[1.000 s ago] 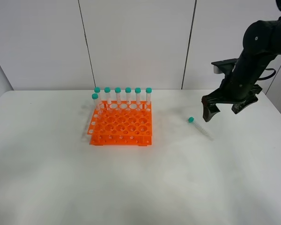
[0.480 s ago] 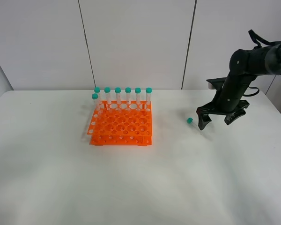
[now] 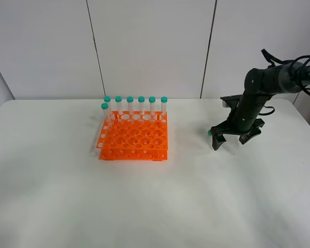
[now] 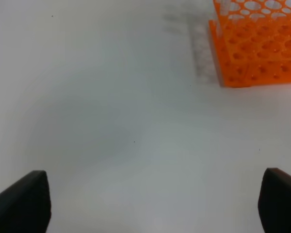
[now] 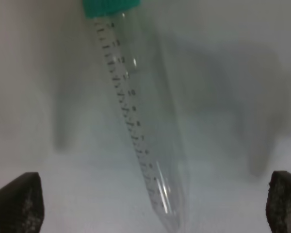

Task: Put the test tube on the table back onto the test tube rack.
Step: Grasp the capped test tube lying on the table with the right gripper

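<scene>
The test tube (image 5: 136, 111) lies flat on the white table (image 3: 67, 196), clear with a teal cap; in the high view only its cap (image 3: 210, 133) and part of its body show. My right gripper (image 3: 230, 139) is open and low over the table, one finger on each side of the tube. In the right wrist view the right gripper (image 5: 149, 199) has its fingertips (image 5: 14, 201) wide apart, clear of the tube. The orange test tube rack (image 3: 134, 138) stands left of the middle, and also shows in the left wrist view (image 4: 254, 43). My left gripper (image 4: 150, 201) is open and empty over bare table, out of the high view.
Several teal-capped tubes (image 3: 136, 105) stand upright along the rack's back row, with one more (image 3: 105, 111) at its left edge. The rack's other holes hold nothing. A white wall rises behind the table.
My right gripper has come down and to the left from above the table, and now straddles the lying tube, hiding most of it in the high view. The tube and rack have not moved.
</scene>
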You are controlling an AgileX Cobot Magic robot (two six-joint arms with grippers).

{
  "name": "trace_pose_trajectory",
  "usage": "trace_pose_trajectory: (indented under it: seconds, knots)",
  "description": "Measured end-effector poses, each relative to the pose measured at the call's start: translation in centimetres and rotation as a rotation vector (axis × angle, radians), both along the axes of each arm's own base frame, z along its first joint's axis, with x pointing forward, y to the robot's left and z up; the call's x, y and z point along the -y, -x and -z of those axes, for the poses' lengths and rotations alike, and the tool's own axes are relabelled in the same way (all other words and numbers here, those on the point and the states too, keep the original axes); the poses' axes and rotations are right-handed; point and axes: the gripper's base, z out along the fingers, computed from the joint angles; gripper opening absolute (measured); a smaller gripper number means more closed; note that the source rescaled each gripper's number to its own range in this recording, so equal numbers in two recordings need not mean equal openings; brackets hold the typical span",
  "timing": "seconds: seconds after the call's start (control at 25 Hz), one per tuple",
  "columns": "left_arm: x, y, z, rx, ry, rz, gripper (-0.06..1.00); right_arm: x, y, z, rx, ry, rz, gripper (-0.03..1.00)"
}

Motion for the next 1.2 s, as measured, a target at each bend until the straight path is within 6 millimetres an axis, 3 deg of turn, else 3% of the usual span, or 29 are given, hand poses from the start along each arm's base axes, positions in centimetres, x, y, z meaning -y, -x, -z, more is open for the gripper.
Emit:
trace_pose_trajectory:
  seconds: [0.28, 0.52, 0.72, 0.92, 1.2]
  knots:
    - [0.0, 0.0, 0.0, 0.0, 0.0, 0.0, 1.0, -0.09, -0.06, 1.0, -0.018, -0.009, 0.005, 0.97]
    - [0.0, 0.0, 0.0, 0.0, 0.0, 0.0, 1.0, -0.1, -0.03, 0.98, -0.024, -0.012, 0.017, 0.61]
    - [0.0, 0.0, 0.0, 0.0, 0.0, 0.0, 1.0, -0.08, -0.01, 0.98, -0.026, -0.011, 0.019, 0.55]
    - [0.0, 0.0, 0.0, 0.0, 0.0, 0.0, 1.0, -0.08, -0.01, 0.98, -0.026, -0.01, 0.018, 0.43]
    - [0.0, 0.0, 0.0, 0.0, 0.0, 0.0, 1.0, -0.07, -0.01, 0.98, -0.026, -0.009, 0.017, 0.4]
